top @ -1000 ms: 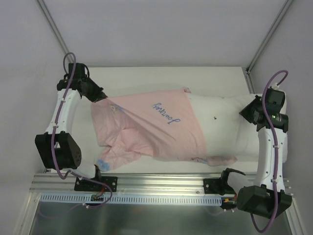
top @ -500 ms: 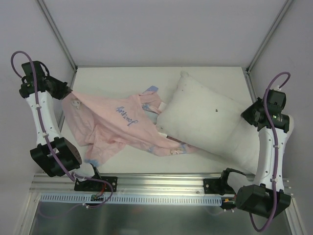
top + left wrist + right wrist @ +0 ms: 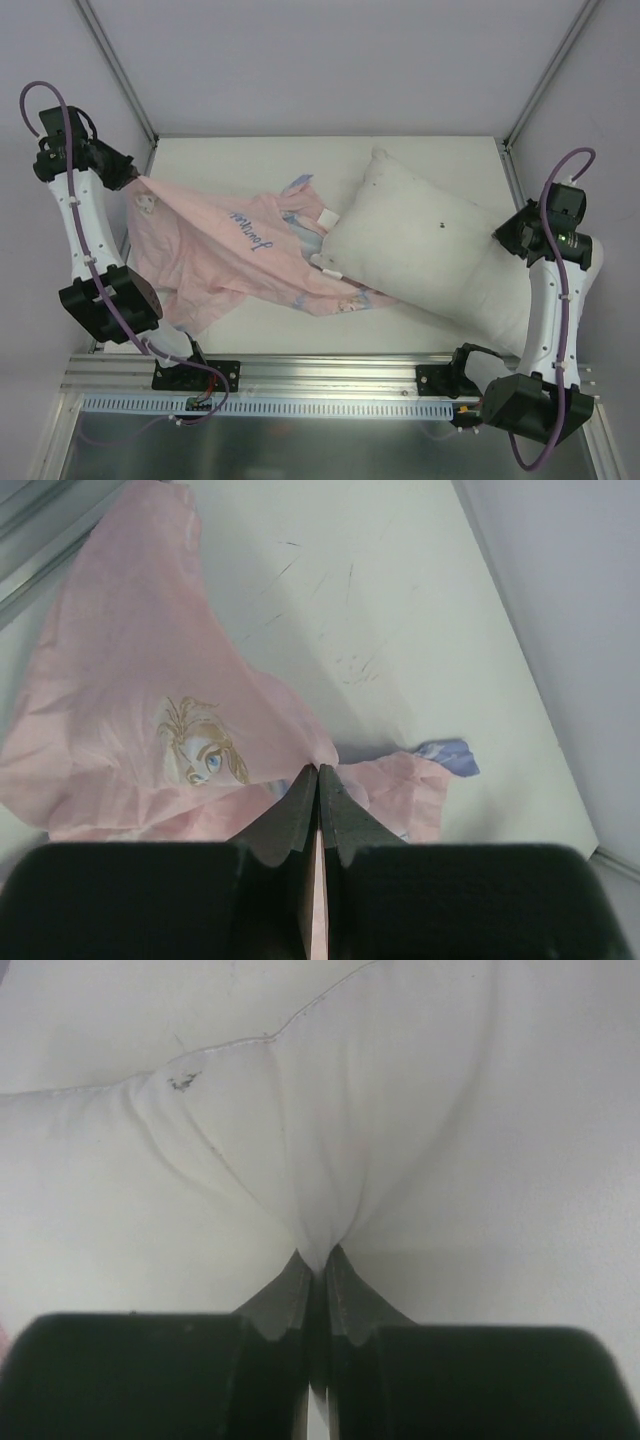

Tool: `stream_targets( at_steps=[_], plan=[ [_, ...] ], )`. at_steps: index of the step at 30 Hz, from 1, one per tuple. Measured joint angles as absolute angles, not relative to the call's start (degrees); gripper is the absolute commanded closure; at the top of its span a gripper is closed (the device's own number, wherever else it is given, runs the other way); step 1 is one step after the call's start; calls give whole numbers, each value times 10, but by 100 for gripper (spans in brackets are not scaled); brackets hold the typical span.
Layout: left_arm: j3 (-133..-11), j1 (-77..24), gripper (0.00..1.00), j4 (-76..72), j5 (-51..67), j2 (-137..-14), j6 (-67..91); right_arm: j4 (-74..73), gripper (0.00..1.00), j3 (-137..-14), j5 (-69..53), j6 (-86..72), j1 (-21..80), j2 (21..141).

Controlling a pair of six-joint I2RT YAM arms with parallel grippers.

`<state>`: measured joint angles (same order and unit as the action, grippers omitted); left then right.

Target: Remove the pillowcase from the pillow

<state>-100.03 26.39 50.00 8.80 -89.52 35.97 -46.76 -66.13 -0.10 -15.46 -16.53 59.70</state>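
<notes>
The pillow (image 3: 430, 250) is seen outside the pillowcase (image 3: 235, 250). In the top view the pillow fills the 3 o'clock half of the table (image 3: 260, 160), lying aslant from 12 toward 4 o'clock. The pillowcase is spread flat and crumpled over the 9 o'clock half, pink side up, with blue handwriting (image 3: 248, 228) across it. Its 3 o'clock end touches the pillow's 8 o'clock edge, and whether that end is tucked under the pillow cannot be told.

The left gripper (image 3: 128, 178) is held at the table's 10 o'clock corner with the pillowcase's corner pinched in it, and the cloth is drawn up from there in a taut ridge. In the left wrist view the fingers of this gripper (image 3: 318, 780) are pressed together on a fold of pink pillowcase (image 3: 130, 680), which hangs toward 9 o'clock with a blonde cartoon face (image 3: 205, 750) printed on it. Bare table (image 3: 380, 600) is seen behind at 12 o'clock.

The right gripper (image 3: 503, 235) is set at the pillow's 3 o'clock end. In the right wrist view its fingers (image 3: 318, 1265) are clamped on a pinch of white pillow (image 3: 400, 1110), with creases fanning out from the grip. A small dark mark (image 3: 182, 1082) is seen by a seam at 11 o'clock.
</notes>
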Motion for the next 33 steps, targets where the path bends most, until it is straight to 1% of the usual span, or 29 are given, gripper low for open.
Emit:
stream_targets(
  at_steps=[1,2,3,4,5,6,7,8,10,14,17,20,21,23,24,25,26,27,28,29,33],
  plan=[
    [-1005,258,100,500,91,-900,350,-467,66,-661,-8,-153,-166,597],
    [-1006,255,90,500,95,-902,343,-464,46,-661,-21,-152,-168,597],
    [-1004,246,76,500,102,-904,331,-454,20,-661,-35,-149,-167,597],
    [-1002,230,36,500,105,-905,319,-441,11,-661,-45,-142,-165,596],
    [-994,207,20,495,104,-905,305,-429,3,-662,-53,-134,-157,595],
    [-983,176,4,491,98,-902,293,-420,1,-662,-57,-126,-141,593],
    [-971,138,1,490,94,-901,278,-413,1,-662,-63,-117,-123,590],
    [-955,95,1,484,86,-899,270,-406,3,-662,-67,-106,-98,587],
    [-924,8,1,483,81,-899,251,-401,4,-666,-77,-82,-47,583],
    [-845,-156,1,480,61,-899,231,-403,4,-688,-73,-22,100,586],
    [-787,-227,1,478,38,-904,234,-410,4,-689,-36,9,201,603],
    [-746,-267,1,475,15,-927,245,-415,4,-684,3,24,263,642],
    [-733,-279,3,470,-2,-941,251,-416,4,-681,19,27,278,663],
    [-718,-294,11,465,-21,-971,263,-417,0,-675,56,31,296,708],
    [-710,-299,24,458,-25,-985,267,-418,9,-671,76,31,299,734],
    [-701,-301,34,452,-30,-998,274,-418,39,-669,88,33,300,748],
    [-695,-301,47,447,-33,-1005,275,-418,57,-668,103,32,300,766],
    [-686,-300,76,441,-36,-1014,278,-418,77,-668,115,32,298,782],
    [-680,-300,91,437,-39,-1023,284,-418,99,-668,124,33,296,794],
    [-676,-299,100,434,-43,-1030,288,-418,99,-669,130,30,292,801],
    [-674,-295,100,425,-51,-1050,291,-420,99,-684,128,15,260,796]
  ],
)
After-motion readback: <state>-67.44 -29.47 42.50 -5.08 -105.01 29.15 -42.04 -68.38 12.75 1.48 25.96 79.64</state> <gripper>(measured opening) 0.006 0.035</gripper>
